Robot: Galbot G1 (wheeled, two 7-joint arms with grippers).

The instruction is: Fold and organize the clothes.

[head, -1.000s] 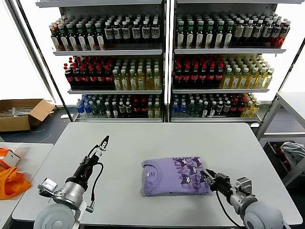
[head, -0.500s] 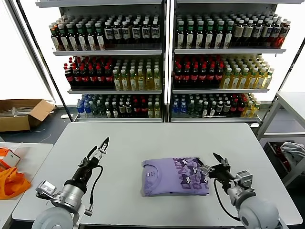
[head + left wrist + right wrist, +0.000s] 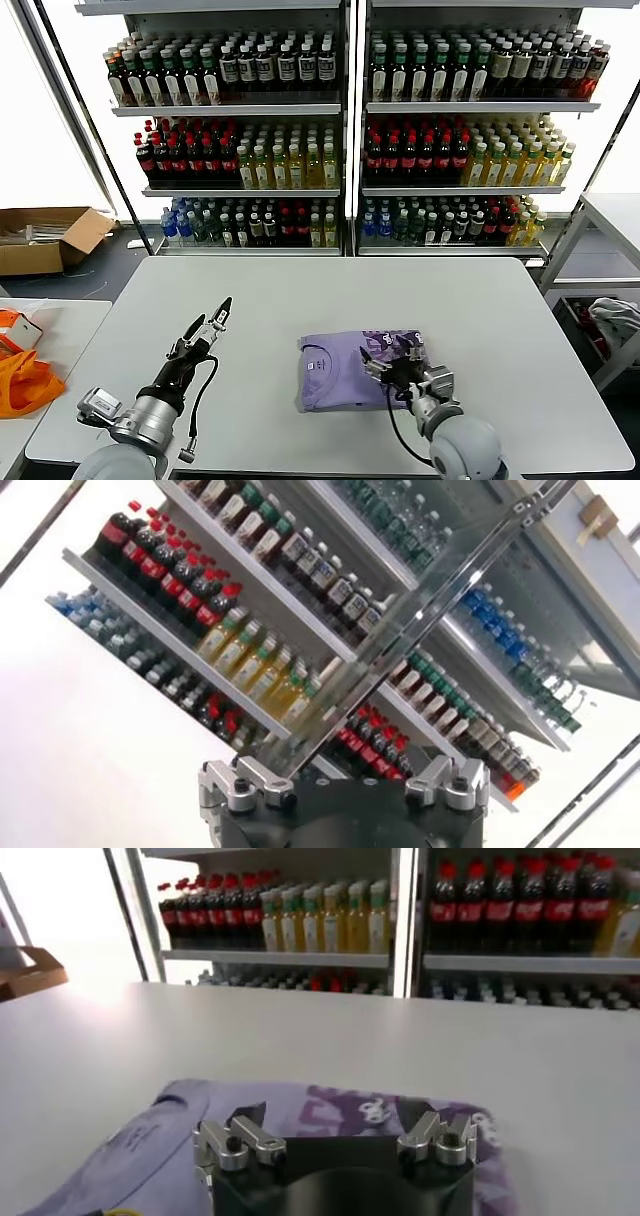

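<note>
I have the shirt (image 3: pixel 365 370) folded into a neat rectangle on the table (image 3: pixel 300 290), print side up, collar end toward my left. Its long axis runs left to right across my front.

My right gripper (image 3: pixel 392 369) sits over the shirt's near right part, wrist low at the near edge, fingers pointing away from me and slightly left. In the right wrist view the shirt (image 3: pixel 330 1110) spreads out directly ahead of and beneath the jaws, which stand spread apart with nothing between them. I judge the fabric is just below the fingertips; I cannot tell whether they touch it.

My left gripper (image 3: pixel 215 318) hangs well to the left of the shirt, above bare table, pointing up and away toward the shelves (image 3: pixel 345 130). Its fingers stand apart in the head view, and its own wrist camera shows only shelving beyond them, no cloth.

So the right arm is plainly the nearer one. With the shirt already folded, what I think remains is a tidy-up or a shift of the bundle. The jaws lie across the long axis, so a push or pinch from here would act on the near long edge.
</note>
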